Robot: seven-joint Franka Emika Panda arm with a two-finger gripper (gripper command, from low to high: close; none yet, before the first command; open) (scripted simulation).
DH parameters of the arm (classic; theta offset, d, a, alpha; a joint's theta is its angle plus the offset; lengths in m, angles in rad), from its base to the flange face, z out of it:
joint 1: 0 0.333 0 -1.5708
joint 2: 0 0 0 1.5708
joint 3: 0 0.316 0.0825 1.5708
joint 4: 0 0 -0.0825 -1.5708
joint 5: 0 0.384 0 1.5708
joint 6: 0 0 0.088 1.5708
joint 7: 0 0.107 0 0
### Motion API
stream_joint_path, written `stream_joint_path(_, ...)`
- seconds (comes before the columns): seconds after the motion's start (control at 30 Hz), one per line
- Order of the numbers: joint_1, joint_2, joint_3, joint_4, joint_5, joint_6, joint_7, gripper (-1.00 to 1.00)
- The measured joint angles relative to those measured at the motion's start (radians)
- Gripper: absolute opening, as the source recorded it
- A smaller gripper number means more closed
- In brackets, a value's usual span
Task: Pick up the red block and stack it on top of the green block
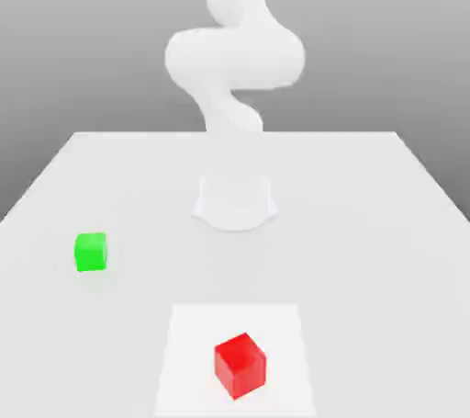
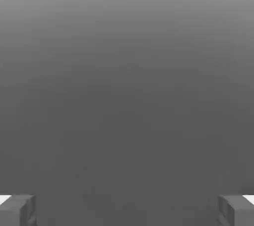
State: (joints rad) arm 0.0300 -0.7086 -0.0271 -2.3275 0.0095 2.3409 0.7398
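Red and glossy, the red block [image 1: 240, 366] lies on the tabletop [image 1: 386, 223] in the front of the exterior view, on a slightly brighter square patch [image 1: 188, 352], turned a little so that one corner points to the camera. Nothing touches it, so we judge that the picking has not begun.

The green block [image 1: 90, 252] rests well apart from it, further back and toward the exterior view's left. It also stands free, with its top bare, ready to receive the other cube.

Behind both, the white arm [image 1: 234, 58] rises from its round base [image 1: 235, 200].

In the hand view our pincer [image 2: 127, 210] is spread wide, its two fingertips [image 2: 17, 210] far from each other with nothing between them. We think this is because it must first go down around the red cube.
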Motion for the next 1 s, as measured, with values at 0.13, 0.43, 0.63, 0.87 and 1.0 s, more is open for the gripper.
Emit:
stream_joint_path(0.13, 0.044, 0.151, -0.040, -0.045, 0.021, 0.067, -0.103, 0.00)
stream_joint_path(0.43, 0.115, 0.479, -0.099, -0.143, 0.067, 0.212, -0.328, 0.00)
stream_joint_path(0.63, 0.130, 0.695, -0.105, -0.208, 0.074, 0.309, -0.461, 0.00)
stream_joint_path(0.87, 0.114, 0.944, -0.088, -0.240, 0.069, 0.463, -0.550, 0.00)
stream_joint_path(1.0, 0.092, 1.040, -0.059, -0.227, 0.098, 0.542, -0.572, -1.00)
